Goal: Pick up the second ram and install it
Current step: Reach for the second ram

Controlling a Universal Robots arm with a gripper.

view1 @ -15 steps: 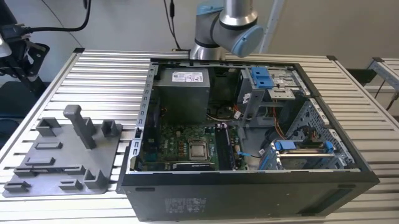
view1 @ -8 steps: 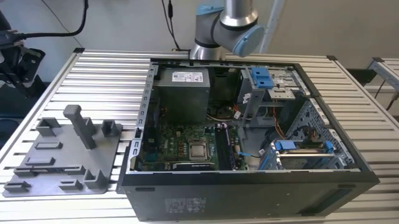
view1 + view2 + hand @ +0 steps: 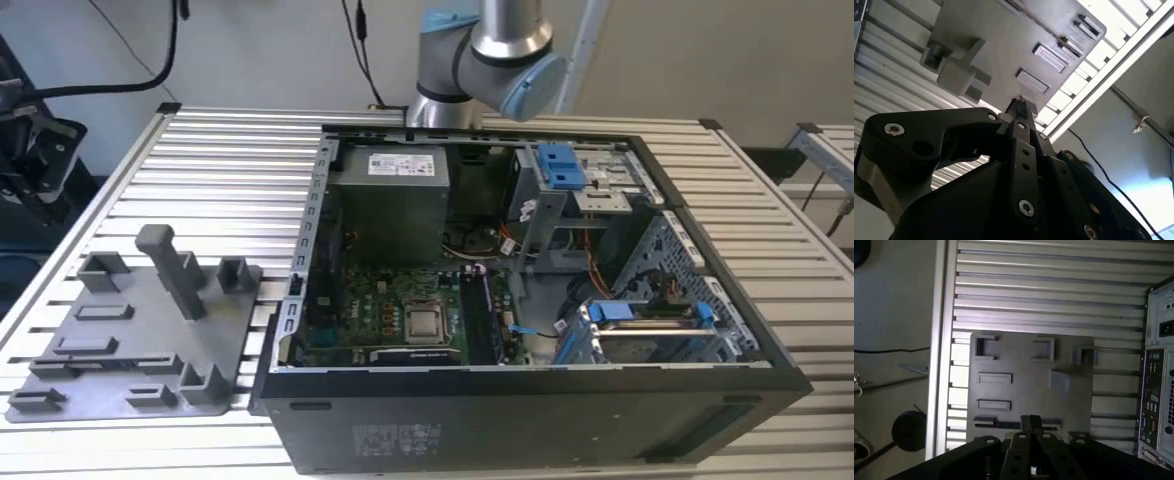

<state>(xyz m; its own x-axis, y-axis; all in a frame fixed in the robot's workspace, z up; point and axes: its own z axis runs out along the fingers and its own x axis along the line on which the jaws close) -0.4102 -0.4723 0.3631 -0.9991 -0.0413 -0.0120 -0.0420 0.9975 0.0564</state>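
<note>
My gripper [image 3: 1031,421] hangs high over the grey holder tray [image 3: 1029,385] and looks straight down on it. Its two black fingertips sit pressed together, shut, with nothing showing between them. The same closed tips [image 3: 1019,106] point at the tray [image 3: 999,45] in the second wrist view. A dark narrow strip [image 3: 996,425] lies in a tray slot right beside the fingertips; I cannot tell whether it is the second ram. In the exterior view the tray [image 3: 134,340] lies on the exterior view's left of the open computer case [image 3: 534,375].
The arm's grey joint [image 3: 487,60] rises behind the case. Inside are the motherboard [image 3: 400,310], power supply [image 3: 387,205] and blue drive clips [image 3: 561,165]. The case's back panel [image 3: 1156,365] borders the tray. A tall post stands on the tray. The slatted table [image 3: 214,160] ends near a cable.
</note>
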